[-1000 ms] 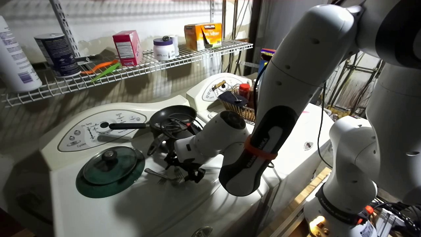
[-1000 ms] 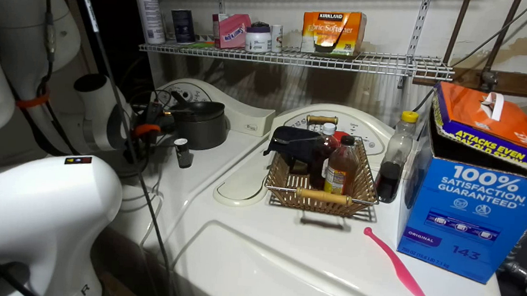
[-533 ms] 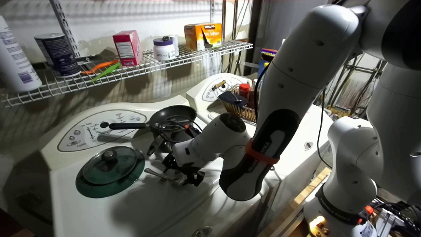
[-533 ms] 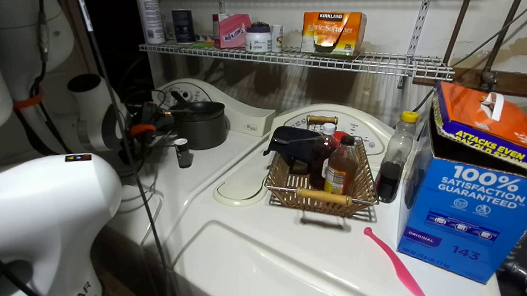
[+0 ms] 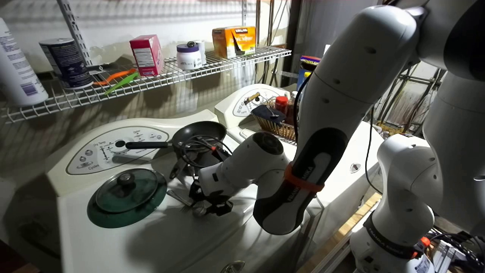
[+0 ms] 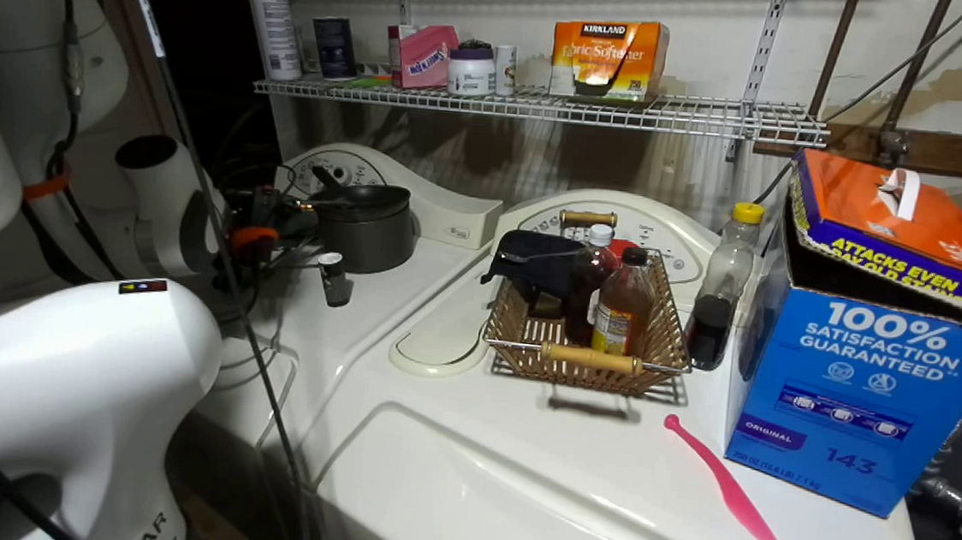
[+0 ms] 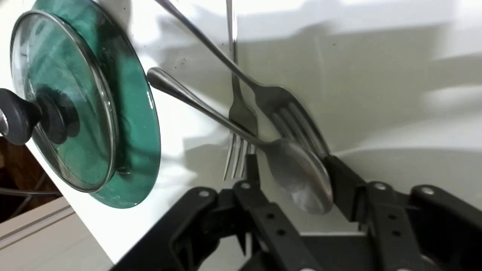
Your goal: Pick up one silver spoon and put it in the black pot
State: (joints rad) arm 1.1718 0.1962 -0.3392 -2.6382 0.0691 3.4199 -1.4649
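The silver spoon lies across forks on the white machine top in the wrist view. Its handle points to the upper left. My gripper is part open around the spoon's bowl. The bowl's edge is at the right finger, touching or nearly so, with a gap to the left finger. A fork's tines reach the right fingertip. In an exterior view the gripper is low over the cutlery, with the spoon's bowl showing beneath. The black pot, long handle to the left, stands behind the gripper.
A green plate with a glass lid lies left of the cutlery. A second fork lies partly under the spoon. A dark grey pot is beneath the black pot, with a small shaker near it. A loose cable loops above the gripper.
My gripper has moved slightly down and closer to the cutlery. The spoon's bowl shows more clearly under it in an exterior view. The arm has shifted a little; the pots and lid have not moved.
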